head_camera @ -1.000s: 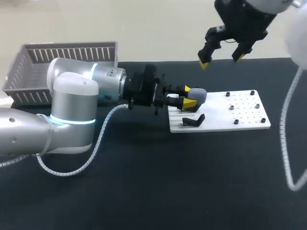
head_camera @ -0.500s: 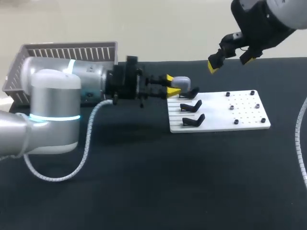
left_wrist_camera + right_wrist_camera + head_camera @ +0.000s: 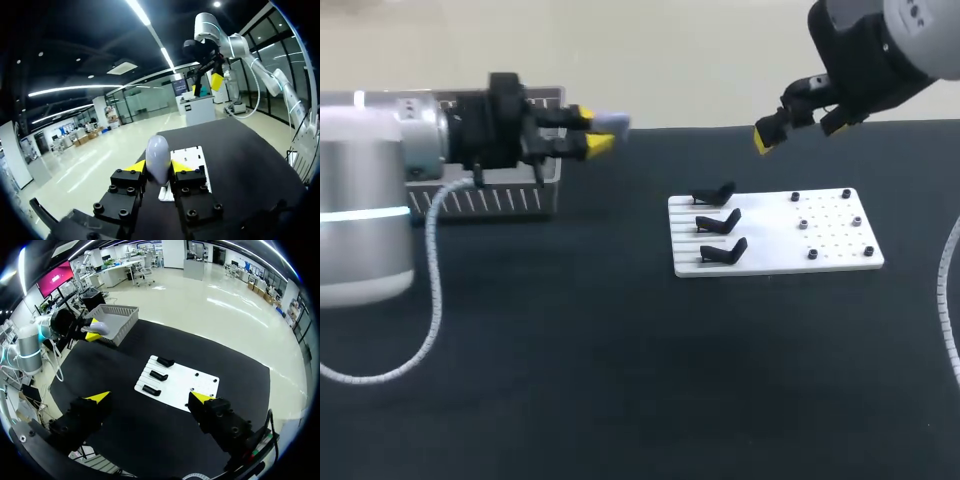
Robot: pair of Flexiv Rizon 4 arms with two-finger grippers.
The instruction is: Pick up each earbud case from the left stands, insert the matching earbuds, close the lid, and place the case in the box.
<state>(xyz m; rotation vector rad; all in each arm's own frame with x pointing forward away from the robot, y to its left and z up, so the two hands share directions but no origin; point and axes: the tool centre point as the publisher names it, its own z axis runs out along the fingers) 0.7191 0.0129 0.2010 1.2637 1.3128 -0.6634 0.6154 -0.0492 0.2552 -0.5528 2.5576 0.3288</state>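
Left gripper [image 3: 592, 133] is clamped on the case [image 3: 610, 122], both yellow tips pressed against its sides. From the left wrist, the pale grey case [image 3: 157, 156] stands upright between the fingers of the left gripper [image 3: 157, 166], its rounded end poking out past the tips. The arm stretches in level from the left, and the case hangs in the air just beside the right end of the basket [image 3: 510, 195], off the desk [image 3: 620, 380]. The right wrist shows the same: case [image 3: 102, 328] close against the slatted wall of the basket [image 3: 122, 320].

Over to the right gripper [image 3: 802, 128]: fingers spread wide, nothing between them, held high above the far side of the desk, beyond the board [image 3: 770, 240]. Its own camera looks down past the right gripper [image 3: 149, 399] onto the white board [image 3: 185, 382].

On the board's left half, three black stands [image 3: 718, 221] sit in a row, one behind another. Its right half carries six small dark pieces [image 3: 802, 224] in pairs, too small to make out. The board lies flat on the black desk, well apart from the basket.
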